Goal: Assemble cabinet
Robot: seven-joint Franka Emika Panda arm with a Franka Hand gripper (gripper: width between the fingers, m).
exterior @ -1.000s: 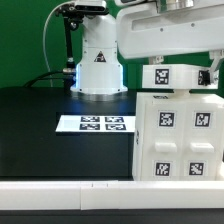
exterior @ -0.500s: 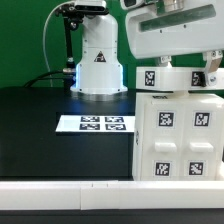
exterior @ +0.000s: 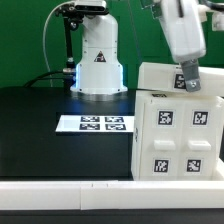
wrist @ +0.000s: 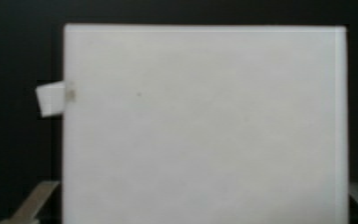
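The gripper (exterior: 187,82) straddles a white panel (exterior: 166,76), fingers (wrist: 39,203) spread wide against its two edges, seemingly holding it flat atop the cabinet (exterior: 178,136) at four o'clock of the marker board (exterior: 94,124), presumably to seat it as the top.

Cabinet (exterior: 175,140) smooth matt white plastic; table (exterior: 50,130) matt black; marker board (exterior: 93,124) paper-like.

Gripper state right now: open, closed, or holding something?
Gripper: jaws spread wide on either side of a white cabinet panel, apparently gripping it by its edges above the cabinet box.
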